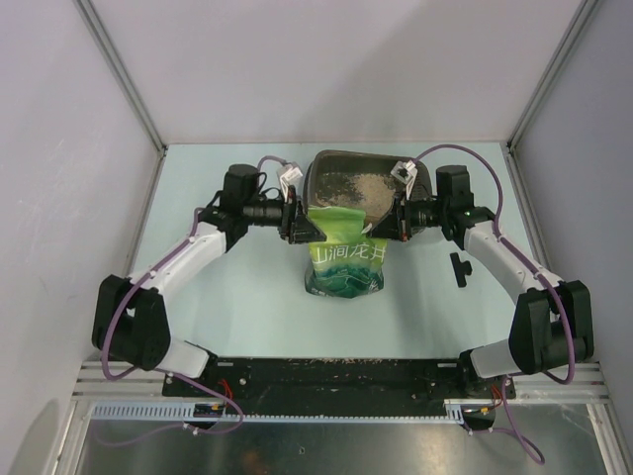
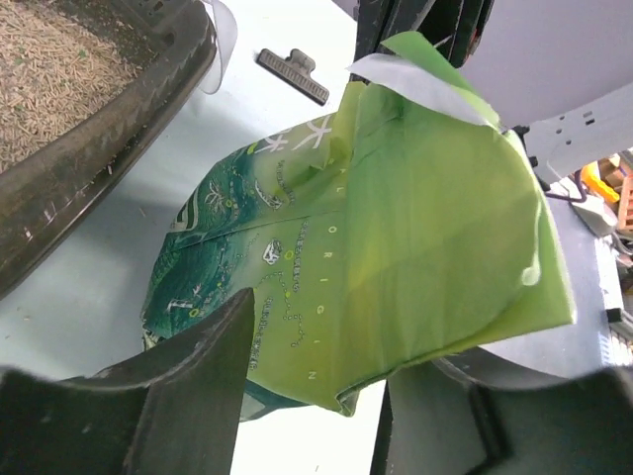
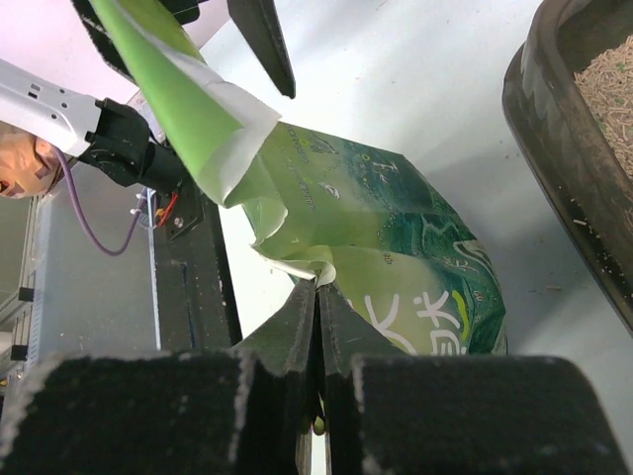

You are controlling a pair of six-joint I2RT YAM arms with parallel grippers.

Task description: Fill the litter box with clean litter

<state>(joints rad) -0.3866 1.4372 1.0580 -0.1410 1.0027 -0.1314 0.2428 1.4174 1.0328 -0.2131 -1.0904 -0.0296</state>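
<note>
**Pouch held at the tray's near rim, pour step in hand**

The shallow dark grey-brown plastic litter box [image 1: 315, 184] sits at upper centre of the top view. Tan grainy litter [image 1: 362, 186] already covers much of its floor, though dark patches show toward its edges. The green printed pouch [image 1: 346, 265] lies on the pale desk [image 1: 247, 287] just below the box, its top lifted toward the near rim.

The right end effector [image 1: 393, 226] has its fingers pressed together, pinching the pouch's upper right edge. The left end effector [image 1: 300, 226] is spread, straddling the upper left flap. Whether its pads bear on the flap, I cannot tell.

I judge the task to be in the pouring step. The next move likely calls for a firm hold on both top corners, then a lift that tips the mouth over the near rim.

Room is tight at the centre, where both wrists crowd the pouch and the box wall. The desk lies open at lower left. A small black clip [image 1: 459, 267] lies at right, beside the right forearm. The grey walls [image 1: 59, 198] close in the far edges
</note>
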